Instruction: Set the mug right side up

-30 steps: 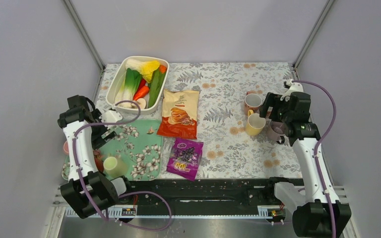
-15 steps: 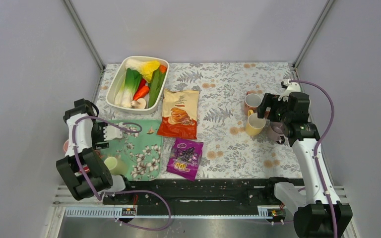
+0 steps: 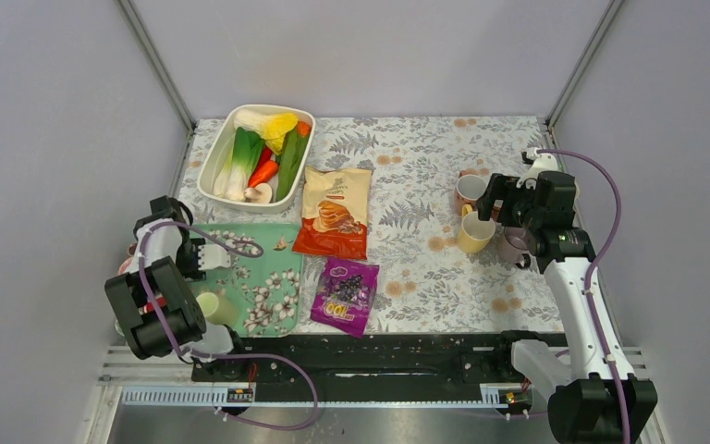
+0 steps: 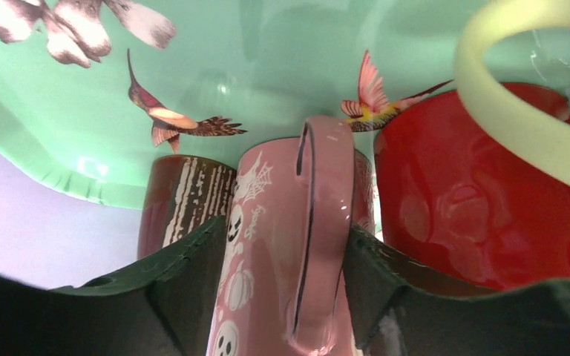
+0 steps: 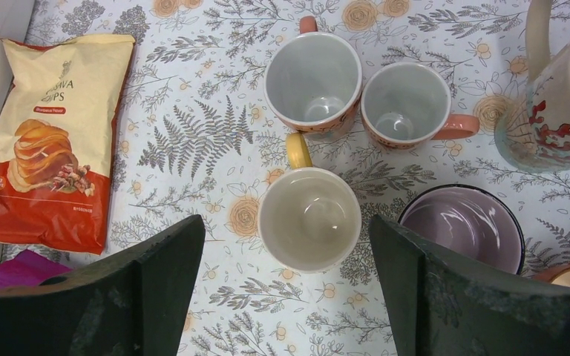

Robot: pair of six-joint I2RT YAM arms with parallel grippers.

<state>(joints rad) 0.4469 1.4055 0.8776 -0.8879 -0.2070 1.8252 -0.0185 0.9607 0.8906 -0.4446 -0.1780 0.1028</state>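
Observation:
My left gripper (image 4: 286, 248) is closing on the handle of a pink mug (image 4: 260, 222) printed with ghosts, pumpkins and a web. It is low at the left edge of the green tray (image 4: 267, 67). In the top view the left gripper (image 3: 203, 256) is over the tray's left side and the arm hides the pink mug. Which end of the mug is up does not show. My right gripper (image 5: 286, 237) is open and empty above an upright yellow mug (image 5: 309, 217); from above it (image 3: 510, 199) hovers by the mugs at the right.
A red mug (image 4: 482, 200), a brown mug (image 4: 174, 200) and a pale cup's handle (image 4: 519, 126) crowd the pink mug. Two pink mugs (image 5: 313, 81), a purple mug (image 5: 462, 226) and a floral mug (image 5: 557, 111) stand at right. Chips bag (image 3: 335, 211), purple packet (image 3: 345, 294), vegetable tub (image 3: 257, 153).
My left arm has folded down and toward the near edge, bringing its gripper low over the tray's left side. The right gripper has barely moved.

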